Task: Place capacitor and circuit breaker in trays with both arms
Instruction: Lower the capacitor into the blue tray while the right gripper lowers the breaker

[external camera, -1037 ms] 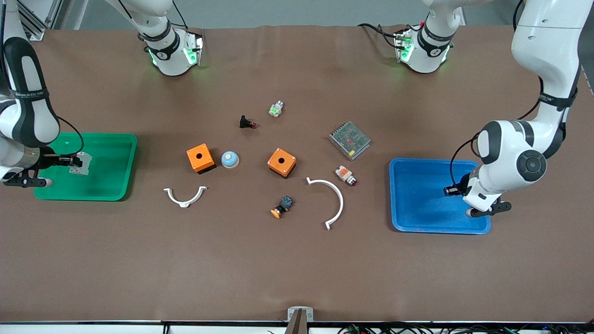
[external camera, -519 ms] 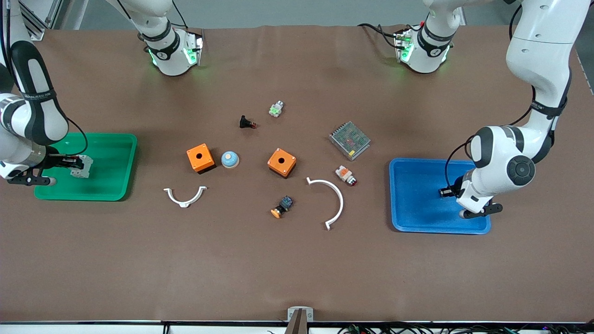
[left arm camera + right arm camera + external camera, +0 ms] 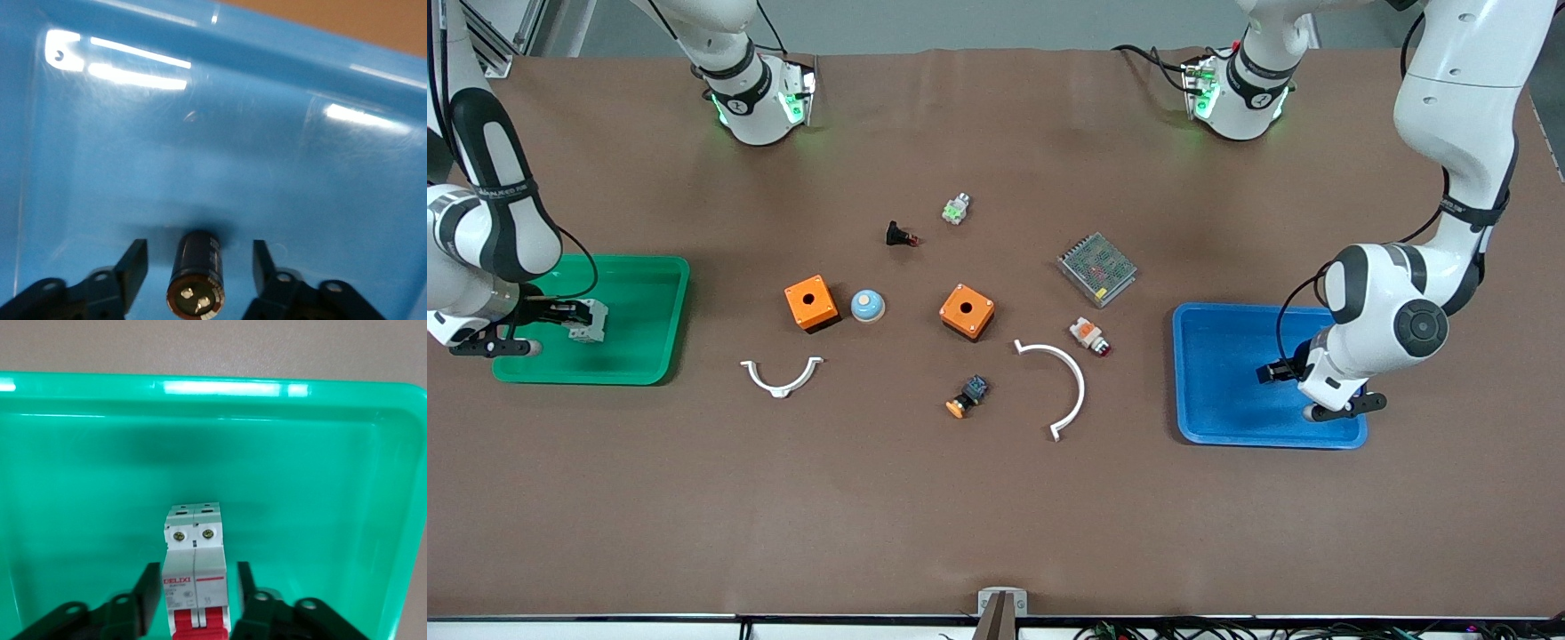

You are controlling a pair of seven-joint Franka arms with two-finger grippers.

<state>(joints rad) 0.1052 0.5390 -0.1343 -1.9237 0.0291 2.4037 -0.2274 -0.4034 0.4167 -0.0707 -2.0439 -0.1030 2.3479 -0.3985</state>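
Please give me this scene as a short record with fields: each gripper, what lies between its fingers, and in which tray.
left gripper: open, over the blue plastic tray
small black cylindrical capacitor: standing in the blue tray, between the fingers, gaps on both sides
right gripper: open, over the green plastic tray
white-grey circuit breaker with red levers: in the green tray, between the fingers

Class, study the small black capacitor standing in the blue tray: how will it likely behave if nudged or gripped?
The capacitor is a smooth cylinder standing on end, so it would probably tip over on the glossy blue tray. It looks rigid and likely light. The open left gripper may slip on it.
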